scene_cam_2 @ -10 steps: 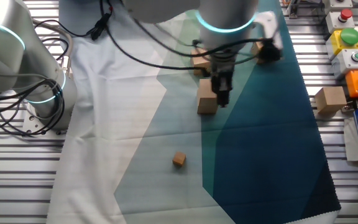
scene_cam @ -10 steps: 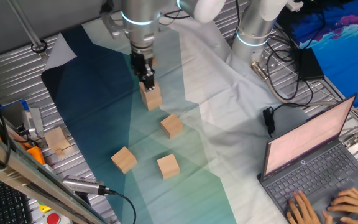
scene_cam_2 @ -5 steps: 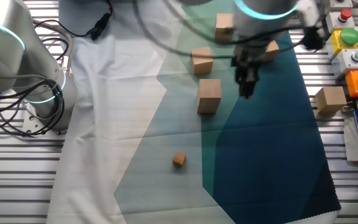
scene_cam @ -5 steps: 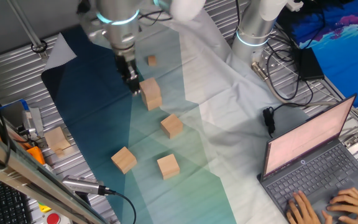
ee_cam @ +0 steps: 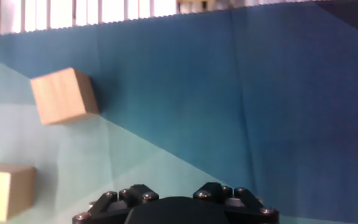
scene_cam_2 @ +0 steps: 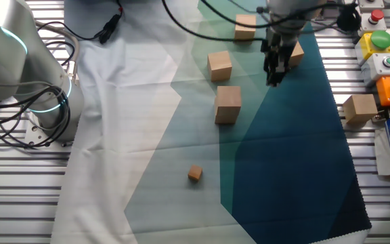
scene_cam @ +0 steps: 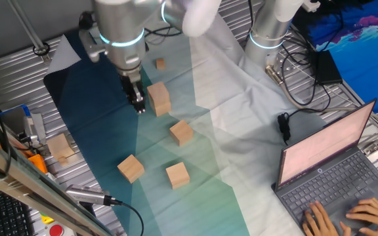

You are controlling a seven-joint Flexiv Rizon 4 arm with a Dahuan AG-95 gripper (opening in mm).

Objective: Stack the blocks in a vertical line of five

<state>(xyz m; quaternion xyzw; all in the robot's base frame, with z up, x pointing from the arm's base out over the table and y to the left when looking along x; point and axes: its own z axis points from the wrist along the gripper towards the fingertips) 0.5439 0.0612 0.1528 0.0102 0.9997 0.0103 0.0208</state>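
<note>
A stack of two tan blocks (scene_cam: 159, 98) stands on the teal cloth and also shows in the other fixed view (scene_cam_2: 227, 104). Three single blocks lie apart on the cloth (scene_cam: 181, 132) (scene_cam: 130, 168) (scene_cam: 177, 175). In the other fixed view they are at mid back (scene_cam_2: 219, 66), far back (scene_cam_2: 245, 27), and one partly behind the fingers (scene_cam_2: 294, 54). My gripper (scene_cam: 137, 106) (scene_cam_2: 273, 76) hangs empty just left of the stack, clear of it, jaws slightly apart. The hand view shows two blocks (ee_cam: 64, 95) (ee_cam: 5, 191) at the left; my fingertips are at the bottom.
A much smaller tan cube (scene_cam: 159, 63) (scene_cam_2: 194, 173) lies on the cloth. A paler cube (scene_cam: 61, 147) (scene_cam_2: 359, 108) sits off the cloth on the metal table. A second robot base (scene_cam: 268, 33), cables, a laptop (scene_cam: 333, 170) and a button box (scene_cam_2: 381, 47) ring the cloth.
My gripper has let go of the top block, leaving it on the stack, and moved away from the stack sideways over the dark teal cloth. The blocks have not moved.
</note>
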